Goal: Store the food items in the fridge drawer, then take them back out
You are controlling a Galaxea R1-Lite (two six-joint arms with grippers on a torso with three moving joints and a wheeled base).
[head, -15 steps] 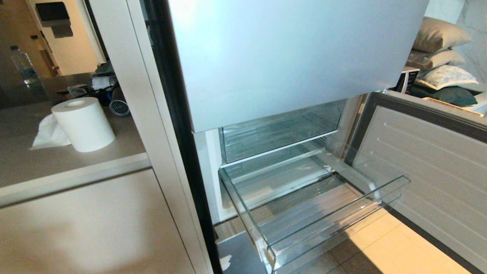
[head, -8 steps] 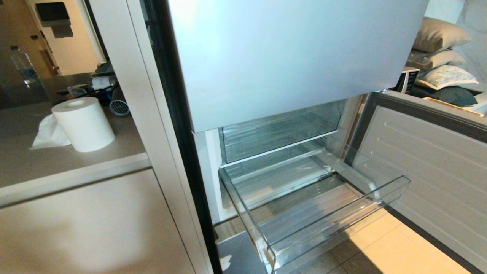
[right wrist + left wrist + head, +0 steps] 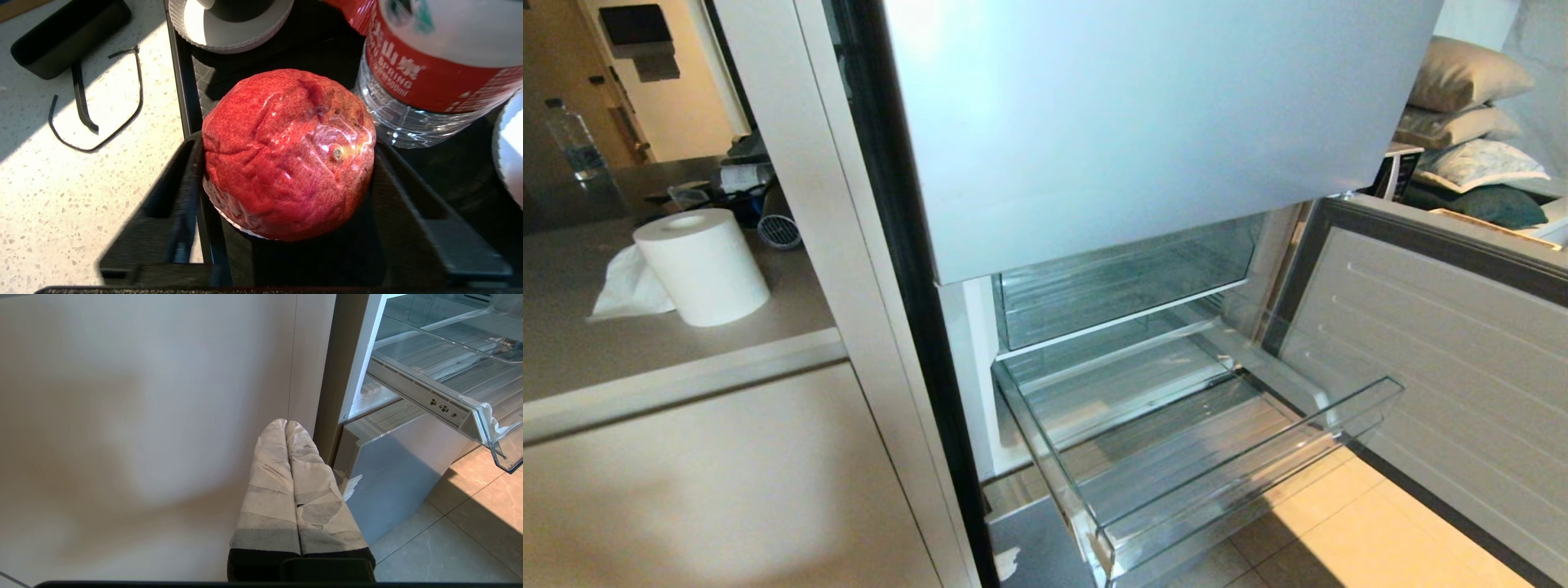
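Observation:
The food item (image 3: pixel 286 155), a glossy, wrinkled red fruit, rests on a black tray (image 3: pixel 327 53). My right gripper (image 3: pixel 286 143) is open around it, one black finger close at each side. It does not show in the head view. The fridge drawer (image 3: pixel 1241 482), clear plastic with a ribbed floor, is pulled out and holds nothing. Its chipped whitish corner (image 3: pixel 488 420) shows in the left wrist view. My left gripper (image 3: pixel 286 424) is shut, its taped fingers pressed together. It is parked low beside the cabinet panel, left of the fridge.
A water bottle with a red label (image 3: pixel 429 69) and a white ribbed ring (image 3: pixel 231 24) stand just beyond the fruit. Beside the tray is a speckled counter (image 3: pixel 81 183) with a black cable loop (image 3: pixel 98 118). The lower fridge door (image 3: pixel 1445 367) stands open on the right; a paper roll (image 3: pixel 701 265) sits on the left counter.

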